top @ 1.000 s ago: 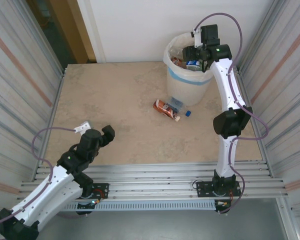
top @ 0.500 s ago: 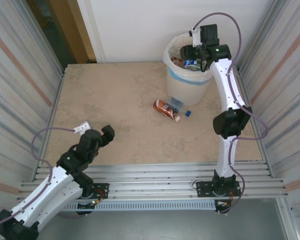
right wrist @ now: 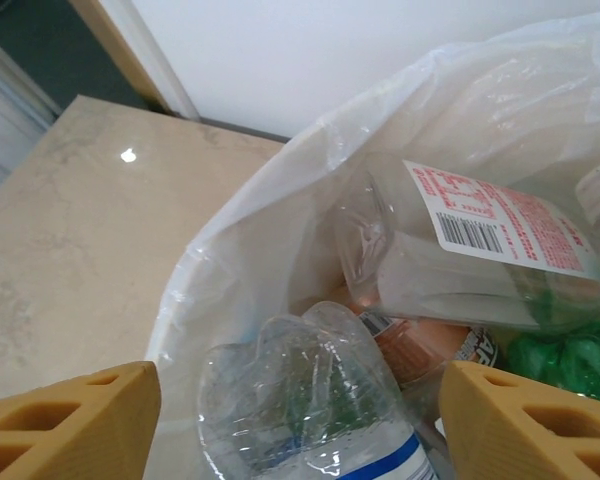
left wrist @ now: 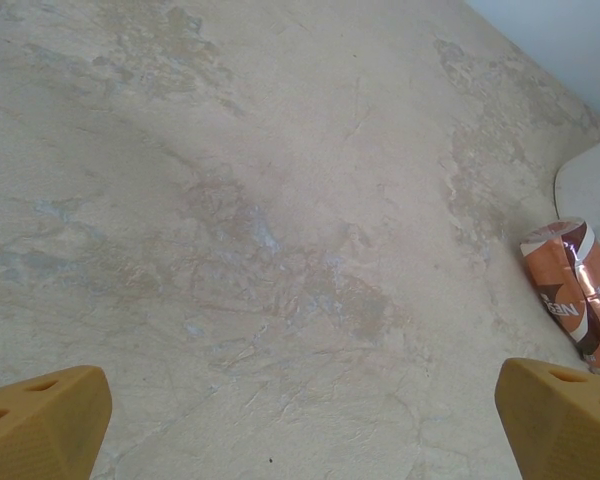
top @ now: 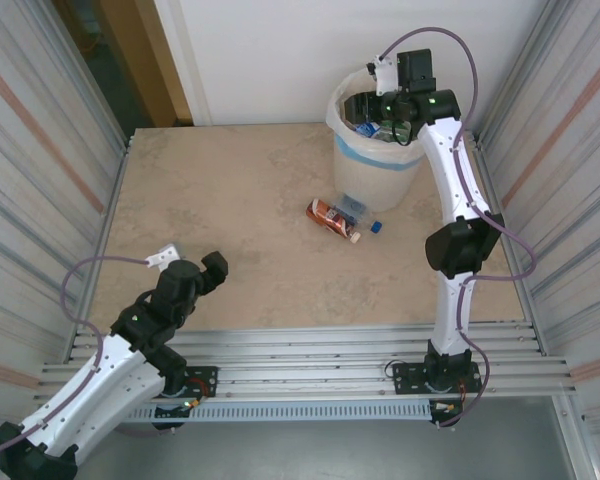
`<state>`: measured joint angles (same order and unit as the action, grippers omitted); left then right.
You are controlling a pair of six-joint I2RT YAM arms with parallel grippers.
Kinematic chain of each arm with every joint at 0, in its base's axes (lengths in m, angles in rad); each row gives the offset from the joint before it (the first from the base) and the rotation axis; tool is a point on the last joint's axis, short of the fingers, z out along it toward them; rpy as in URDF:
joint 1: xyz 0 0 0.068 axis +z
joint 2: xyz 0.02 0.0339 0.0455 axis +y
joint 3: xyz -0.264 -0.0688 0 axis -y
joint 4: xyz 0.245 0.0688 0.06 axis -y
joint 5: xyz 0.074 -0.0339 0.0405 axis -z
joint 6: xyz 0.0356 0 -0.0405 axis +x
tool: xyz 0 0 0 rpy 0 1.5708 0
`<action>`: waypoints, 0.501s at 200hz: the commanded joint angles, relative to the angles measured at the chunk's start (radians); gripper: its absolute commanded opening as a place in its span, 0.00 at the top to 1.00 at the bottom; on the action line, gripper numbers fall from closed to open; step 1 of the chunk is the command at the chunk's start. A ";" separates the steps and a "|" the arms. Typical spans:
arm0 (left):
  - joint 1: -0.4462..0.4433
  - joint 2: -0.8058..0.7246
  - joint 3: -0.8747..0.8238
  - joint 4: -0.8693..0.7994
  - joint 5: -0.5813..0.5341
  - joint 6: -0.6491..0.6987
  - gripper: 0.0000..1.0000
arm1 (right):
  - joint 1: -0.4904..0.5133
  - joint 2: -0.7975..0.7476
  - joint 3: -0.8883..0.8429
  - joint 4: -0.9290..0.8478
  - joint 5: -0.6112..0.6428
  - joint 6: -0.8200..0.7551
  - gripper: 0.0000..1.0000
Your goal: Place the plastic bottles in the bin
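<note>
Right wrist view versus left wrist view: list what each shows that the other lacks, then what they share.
Right wrist: the bin's liner holding clear bottles, below the open right gripper. Left wrist: a brown-orange bottle lying on the tabletop, beyond the open left gripper. Both: that beige tabletop and the white wall.

Bottles (right wrist: 310, 400) in the bin (top: 375, 172) — two bottles (top: 332, 217) on the table (top: 230, 220) before it

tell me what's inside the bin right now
The bin holds a clear bottle with a red-printed label, a crushed clear bottle with a blue band, a brown-orange bottle and some green plastic. Whatever lies beneath these is covered.
</note>
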<state>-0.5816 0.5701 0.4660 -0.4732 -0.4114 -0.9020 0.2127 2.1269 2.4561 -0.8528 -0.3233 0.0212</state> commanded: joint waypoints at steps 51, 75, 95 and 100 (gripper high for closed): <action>0.009 0.004 0.026 -0.004 -0.008 0.003 0.01 | -0.003 -0.042 0.000 -0.026 -0.014 0.049 0.52; 0.009 0.004 0.026 -0.003 -0.006 0.003 0.01 | 0.008 -0.031 0.000 -0.034 0.003 0.049 0.53; 0.008 0.004 0.026 -0.002 -0.004 0.002 0.01 | 0.020 -0.009 0.001 -0.042 0.042 0.039 0.58; 0.008 0.004 0.025 -0.002 -0.003 0.002 0.01 | 0.021 -0.002 0.003 -0.044 0.049 0.038 0.59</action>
<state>-0.5816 0.5728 0.4713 -0.4755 -0.4110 -0.9020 0.2176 2.1254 2.4561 -0.8703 -0.3187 0.0521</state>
